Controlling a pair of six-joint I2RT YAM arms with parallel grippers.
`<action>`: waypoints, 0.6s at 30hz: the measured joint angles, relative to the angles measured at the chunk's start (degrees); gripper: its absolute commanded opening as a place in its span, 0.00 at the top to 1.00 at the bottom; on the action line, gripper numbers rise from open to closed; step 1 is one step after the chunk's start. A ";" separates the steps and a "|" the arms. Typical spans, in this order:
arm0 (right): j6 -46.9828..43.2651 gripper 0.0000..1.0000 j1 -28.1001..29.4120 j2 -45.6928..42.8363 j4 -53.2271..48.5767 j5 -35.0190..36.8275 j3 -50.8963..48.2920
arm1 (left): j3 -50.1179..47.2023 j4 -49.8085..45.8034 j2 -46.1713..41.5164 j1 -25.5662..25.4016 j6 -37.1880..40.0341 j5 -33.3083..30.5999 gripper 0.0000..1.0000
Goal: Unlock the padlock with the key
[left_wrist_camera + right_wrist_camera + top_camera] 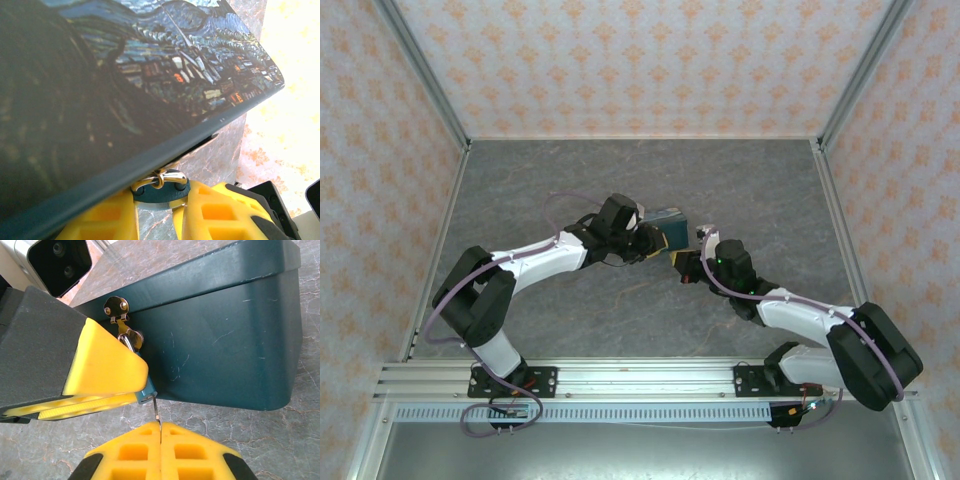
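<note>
Yellow pads of the right gripper [160, 427] press together on the key [157, 412], whose thin blade reaches up to the underside of the padlock [148, 391] just above. The left gripper [159, 202] is clamped on the padlock's body. The padlock's shackle [129, 343] is hooked in the hasp [116, 306] of the painted tin [225, 335].

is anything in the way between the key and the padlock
Nothing visible. The key, pinched in the right gripper, points straight at the padlock, its tip about at the underside. The left gripper clamps the padlock by its sides, off the key's line.
</note>
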 measured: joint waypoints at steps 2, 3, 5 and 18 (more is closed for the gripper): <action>0.02 1.00 0.00 0.00 0.00 0.00 0.00 | 0.00 0.00 -0.02 0.00 0.00 -0.02 0.79; 0.04 1.00 0.00 0.00 0.00 0.00 0.00 | 0.00 0.00 0.00 0.00 0.00 -0.02 0.78; 0.13 1.00 0.00 -0.13 -0.04 0.02 0.00 | 0.00 0.02 -0.02 0.00 0.00 -0.02 0.79; 0.61 1.00 0.00 -1.70 0.04 0.37 -0.28 | -0.04 0.02 0.00 0.00 0.00 -0.02 0.79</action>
